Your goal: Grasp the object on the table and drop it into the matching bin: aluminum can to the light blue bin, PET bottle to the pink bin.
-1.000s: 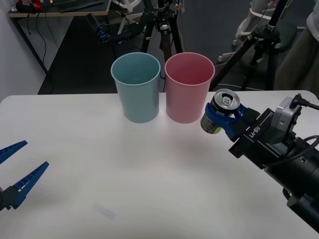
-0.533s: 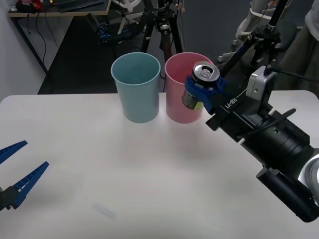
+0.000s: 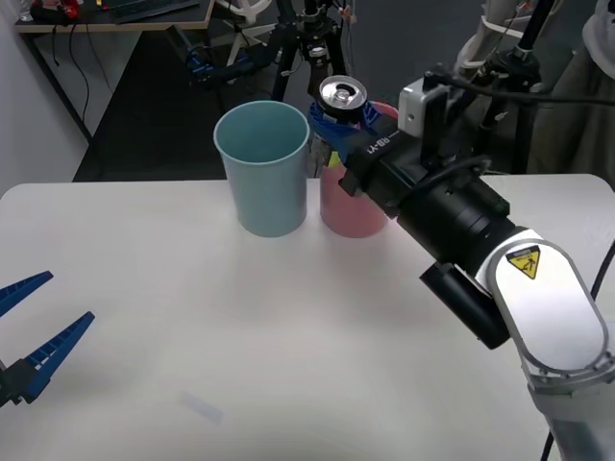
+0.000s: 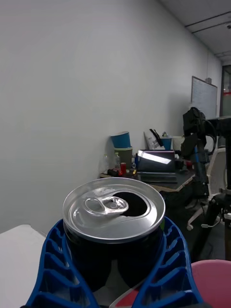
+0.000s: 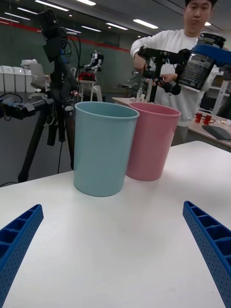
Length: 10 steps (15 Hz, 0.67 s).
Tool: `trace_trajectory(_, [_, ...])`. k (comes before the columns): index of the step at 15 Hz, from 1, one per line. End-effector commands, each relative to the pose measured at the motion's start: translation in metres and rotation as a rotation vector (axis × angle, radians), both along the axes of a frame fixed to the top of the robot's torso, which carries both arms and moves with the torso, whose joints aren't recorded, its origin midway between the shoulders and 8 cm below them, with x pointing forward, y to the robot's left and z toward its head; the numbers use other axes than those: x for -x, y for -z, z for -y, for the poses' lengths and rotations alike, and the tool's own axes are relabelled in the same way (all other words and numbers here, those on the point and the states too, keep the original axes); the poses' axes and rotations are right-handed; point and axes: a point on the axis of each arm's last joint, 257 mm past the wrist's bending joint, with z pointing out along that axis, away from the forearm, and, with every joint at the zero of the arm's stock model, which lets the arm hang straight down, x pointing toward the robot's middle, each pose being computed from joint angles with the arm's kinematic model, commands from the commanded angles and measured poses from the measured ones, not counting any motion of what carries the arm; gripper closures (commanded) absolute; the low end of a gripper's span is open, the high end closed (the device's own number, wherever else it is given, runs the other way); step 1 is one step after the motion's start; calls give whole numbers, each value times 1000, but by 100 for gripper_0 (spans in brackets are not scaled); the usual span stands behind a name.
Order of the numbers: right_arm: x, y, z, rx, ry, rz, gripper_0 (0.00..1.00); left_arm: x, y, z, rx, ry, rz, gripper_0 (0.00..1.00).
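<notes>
White flat tabletop (image 3: 288, 327) bare; right gripper (image 3: 338, 123) clamped on small silver-grey metal can (image 3: 343, 95), above pink plastic bin (image 3: 348, 209); pale blue plastic bin (image 3: 263, 169) left; drop pending. Left gripper (image 3: 27, 331) near-left, spread, empty.

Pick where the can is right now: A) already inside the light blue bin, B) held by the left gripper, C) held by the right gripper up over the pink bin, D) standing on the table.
C: the right gripper is shut on the aluminum can, holding it upright above the pink bin, short of the light blue bin; the left gripper waits open, well above the table.
</notes>
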Motion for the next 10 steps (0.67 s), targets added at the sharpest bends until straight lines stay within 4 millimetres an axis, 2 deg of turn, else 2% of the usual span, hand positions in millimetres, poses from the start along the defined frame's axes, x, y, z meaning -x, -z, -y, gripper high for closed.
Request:
trace_trajectory(1, [-32, -7, -18, -14, 15, -7, 100, 0, 0, 0, 0, 0, 0, 0])
trace_trajectory(6, [-90, -12, -47, -6, 63, -21, 100, 0, 0, 0, 0, 0, 0, 0])
trace_trajectory(10, [-117, -11, -66, 7, 77, -49, 100, 0, 0, 0, 0, 0, 0, 0])
